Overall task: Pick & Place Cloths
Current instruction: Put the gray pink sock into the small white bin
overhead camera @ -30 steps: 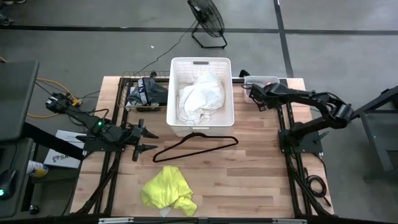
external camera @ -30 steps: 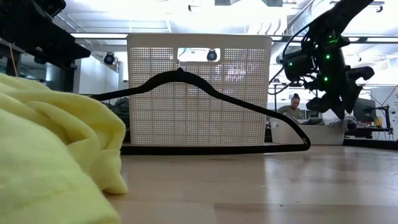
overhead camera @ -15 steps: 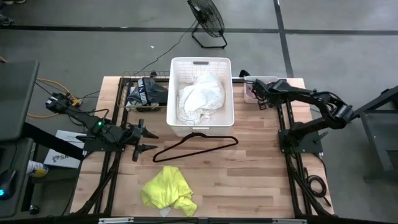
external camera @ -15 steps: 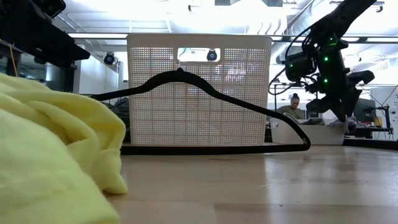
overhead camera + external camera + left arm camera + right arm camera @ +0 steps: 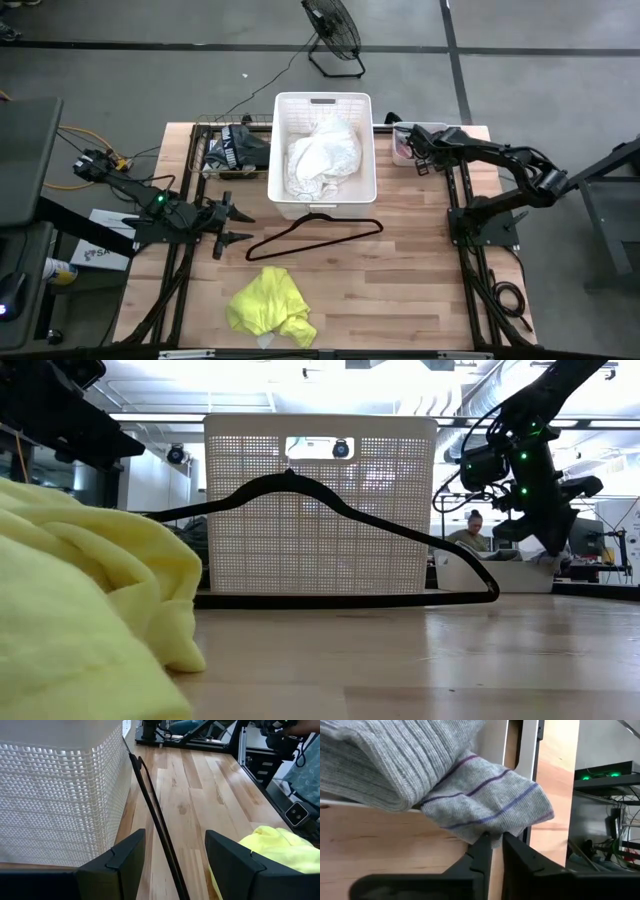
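High view: right gripper [image 5: 420,146] pinching grey striped cloth [image 5: 470,795] at table's far right edge; left gripper [image 5: 240,226] spread

The white basket [image 5: 322,155] stands in the middle of the far half of the desk [image 5: 420,270]. The black hanger [image 5: 312,233] lies just in front of it and blocks a low pass there. The yellow cloth [image 5: 270,305] takes the near edge. Bare wood is open right of the hanger and between hanger and yellow cloth.
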`<state>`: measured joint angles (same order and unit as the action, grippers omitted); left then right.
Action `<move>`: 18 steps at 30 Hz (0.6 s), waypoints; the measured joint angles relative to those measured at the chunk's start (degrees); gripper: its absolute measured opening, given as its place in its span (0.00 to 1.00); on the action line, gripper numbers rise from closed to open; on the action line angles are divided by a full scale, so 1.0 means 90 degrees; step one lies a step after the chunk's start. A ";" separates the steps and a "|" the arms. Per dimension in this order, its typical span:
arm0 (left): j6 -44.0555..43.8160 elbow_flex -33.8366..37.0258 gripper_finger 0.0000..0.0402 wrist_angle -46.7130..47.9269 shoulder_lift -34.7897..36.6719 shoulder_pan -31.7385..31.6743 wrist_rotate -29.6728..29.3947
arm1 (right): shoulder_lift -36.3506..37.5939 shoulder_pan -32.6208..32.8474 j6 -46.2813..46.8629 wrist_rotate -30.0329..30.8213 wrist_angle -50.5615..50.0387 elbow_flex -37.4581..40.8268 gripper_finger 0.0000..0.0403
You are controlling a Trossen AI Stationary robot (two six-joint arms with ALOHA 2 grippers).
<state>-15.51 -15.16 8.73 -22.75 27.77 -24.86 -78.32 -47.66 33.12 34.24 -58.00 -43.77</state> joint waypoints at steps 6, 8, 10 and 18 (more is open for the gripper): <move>0.0000 0.0000 0.50 0.0000 -0.0001 0.0000 0.0000 | 0.0000 0.0000 -0.0024 0.0002 -0.0002 -0.0002 0.01; 0.0000 0.0000 0.50 0.0000 -0.0001 0.0000 0.0000 | 0.0000 0.0000 -0.0024 0.0004 -0.0002 -0.0002 0.01; 0.0000 0.0000 0.50 0.0000 -0.0002 0.0000 0.0000 | 0.0019 0.0022 0.0003 0.0006 -0.0016 -0.0002 0.01; -0.0111 0.0000 0.50 0.0001 0.0000 0.0000 0.0000 | 0.0270 0.0835 0.0788 -0.0026 -0.0398 -0.0005 0.01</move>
<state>-16.50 -15.16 8.74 -22.75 27.77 -24.86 -75.89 -40.15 40.22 34.01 -61.58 -43.81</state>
